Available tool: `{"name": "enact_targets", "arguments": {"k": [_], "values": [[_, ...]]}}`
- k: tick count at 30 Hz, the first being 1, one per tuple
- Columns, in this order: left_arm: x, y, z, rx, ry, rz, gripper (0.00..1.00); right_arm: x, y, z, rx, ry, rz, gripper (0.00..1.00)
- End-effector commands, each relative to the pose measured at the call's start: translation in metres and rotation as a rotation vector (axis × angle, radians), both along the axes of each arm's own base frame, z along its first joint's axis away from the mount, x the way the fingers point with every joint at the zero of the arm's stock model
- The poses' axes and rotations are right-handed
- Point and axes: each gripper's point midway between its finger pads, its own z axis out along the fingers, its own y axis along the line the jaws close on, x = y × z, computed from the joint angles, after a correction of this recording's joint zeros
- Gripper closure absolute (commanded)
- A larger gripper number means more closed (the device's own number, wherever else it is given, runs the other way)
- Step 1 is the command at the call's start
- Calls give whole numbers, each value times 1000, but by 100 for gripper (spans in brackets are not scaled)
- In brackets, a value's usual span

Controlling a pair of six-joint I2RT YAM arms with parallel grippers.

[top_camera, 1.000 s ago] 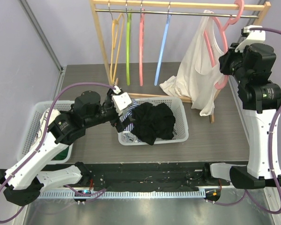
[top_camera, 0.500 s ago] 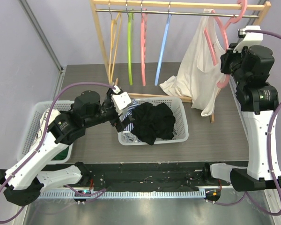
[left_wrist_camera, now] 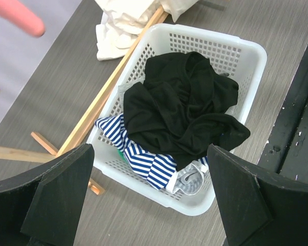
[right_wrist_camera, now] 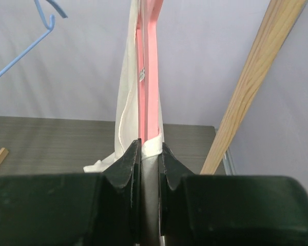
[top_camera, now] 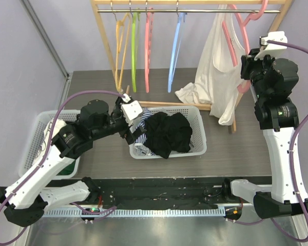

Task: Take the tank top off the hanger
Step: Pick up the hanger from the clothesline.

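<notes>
The white tank top hangs on a pink hanger at the right end of the wooden rack, its hem bunched on the table. My right gripper is raised beside it and shut on a fold of the tank top where it lies over the pink hanger; white fabric shows between the jaws of the right gripper. My left gripper hovers open over the middle basket, nothing between the jaws of the left gripper.
A white basket holds a black garment and striped cloth. Another basket stands at the left. Yellow, green, pink and blue hangers hang empty on the rack; the rack's foot bar lies beside the basket.
The rack's top bar and the empty hangers have shifted left. My right arm has straightened up a little, still gripping. The left arm has stayed put.
</notes>
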Motion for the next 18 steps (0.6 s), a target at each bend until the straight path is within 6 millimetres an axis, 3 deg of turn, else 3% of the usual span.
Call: {"name": "enact_targets", "arguments": {"k": [1,4,5,8,9,11,14,18], "values": [[0,2,12,-52,-26,11,3,-58,1,138,51,-516,33,99],[0,3,12,-52,-31,13,3,-44,1,122,56,-453,25,99],[0,4,13,-55,-32,16,3,-36,2,106,58,-412,24,99],[-1,4,13,-56,-31,14,3,-29,4,82,75,-363,33,99],[-1,4,11,-53,-29,15,3,-19,4,58,76,-314,29,99],[-2,5,11,-54,-31,15,3,-16,3,38,79,-284,22,99],[-1,4,12,-54,-31,15,3,-12,3,21,75,-247,20,99],[-1,4,13,-57,-32,14,3,-13,4,17,70,-234,25,99]]}}
